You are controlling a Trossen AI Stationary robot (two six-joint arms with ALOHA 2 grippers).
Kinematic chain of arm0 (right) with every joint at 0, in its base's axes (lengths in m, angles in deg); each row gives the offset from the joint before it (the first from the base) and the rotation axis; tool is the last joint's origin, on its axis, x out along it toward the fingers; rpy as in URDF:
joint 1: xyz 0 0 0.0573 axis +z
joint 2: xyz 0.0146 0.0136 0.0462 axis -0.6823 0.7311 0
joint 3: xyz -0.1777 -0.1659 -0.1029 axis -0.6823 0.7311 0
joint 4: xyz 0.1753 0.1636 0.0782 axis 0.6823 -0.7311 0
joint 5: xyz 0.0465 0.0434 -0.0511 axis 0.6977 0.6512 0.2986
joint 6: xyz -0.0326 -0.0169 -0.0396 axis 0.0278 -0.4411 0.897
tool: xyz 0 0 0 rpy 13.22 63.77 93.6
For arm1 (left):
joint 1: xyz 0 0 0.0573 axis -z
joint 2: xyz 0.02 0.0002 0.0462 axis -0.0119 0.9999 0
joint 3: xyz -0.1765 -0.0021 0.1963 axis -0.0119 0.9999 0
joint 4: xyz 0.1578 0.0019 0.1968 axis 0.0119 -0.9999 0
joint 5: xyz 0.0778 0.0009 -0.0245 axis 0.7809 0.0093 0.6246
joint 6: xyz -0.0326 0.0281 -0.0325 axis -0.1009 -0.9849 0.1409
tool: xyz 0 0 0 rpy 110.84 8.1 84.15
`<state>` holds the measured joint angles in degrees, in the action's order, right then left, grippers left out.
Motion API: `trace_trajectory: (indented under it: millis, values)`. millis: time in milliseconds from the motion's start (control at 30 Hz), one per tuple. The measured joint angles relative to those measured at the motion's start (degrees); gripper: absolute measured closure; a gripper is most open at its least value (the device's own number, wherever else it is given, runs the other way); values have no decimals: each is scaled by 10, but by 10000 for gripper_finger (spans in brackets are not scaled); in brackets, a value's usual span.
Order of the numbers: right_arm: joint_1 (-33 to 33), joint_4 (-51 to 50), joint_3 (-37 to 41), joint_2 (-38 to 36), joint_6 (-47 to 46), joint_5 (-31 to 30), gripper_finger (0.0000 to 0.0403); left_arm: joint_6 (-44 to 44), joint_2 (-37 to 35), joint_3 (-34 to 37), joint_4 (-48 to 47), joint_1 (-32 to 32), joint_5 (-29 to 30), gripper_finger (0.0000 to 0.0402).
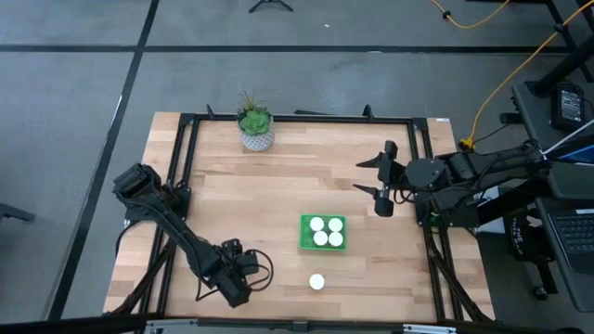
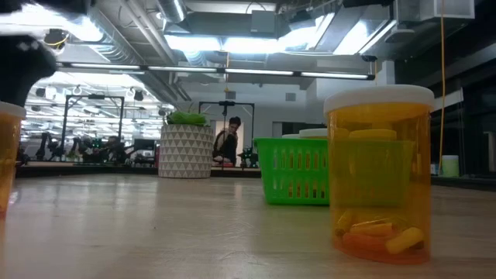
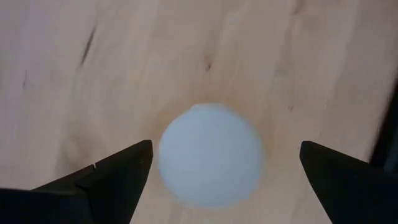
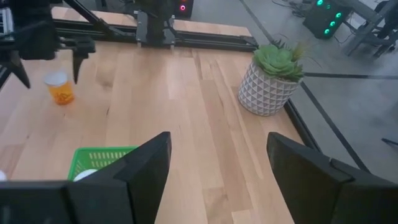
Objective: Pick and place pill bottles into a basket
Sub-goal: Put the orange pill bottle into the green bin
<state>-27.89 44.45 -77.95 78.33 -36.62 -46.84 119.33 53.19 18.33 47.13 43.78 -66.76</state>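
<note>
The green basket [image 1: 302,243] stands right of centre on the table with four white-capped pill bottles [image 1: 325,231] upright in it. Another pill bottle [image 1: 316,281] stands on its base in front of the basket, and looms large in the low view [image 2: 379,174]. My left gripper [image 1: 239,269] is open near the front edge and points down over a further bottle [image 3: 210,154]. Its fingers stand on either side of that white cap, apart from it. This bottle also shows in the right wrist view [image 4: 60,87]. My right gripper [image 1: 365,178] is open and empty above the table's right side.
A green plant in a white pot [image 1: 255,128] stands at the far edge, left of centre. A black frame rail [image 1: 297,119] runs around the table. Bare wood lies between the plant and the basket.
</note>
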Motion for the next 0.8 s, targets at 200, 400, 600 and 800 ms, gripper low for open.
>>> trace_trajectory:
  millis: [200,400,600,800]
  values:
    - [0,1,0,0,0,12,136,25,-17,32,15,3,8,1]
    - [0,2,0,0,-1,15,136,4,-21,32,13,-9,8,2]
    - [0,2,0,0,1,15,136,-15,-21,32,13,-13,4,24]
    - [0,3,0,0,17,15,136,-15,-21,32,13,-13,3,71]
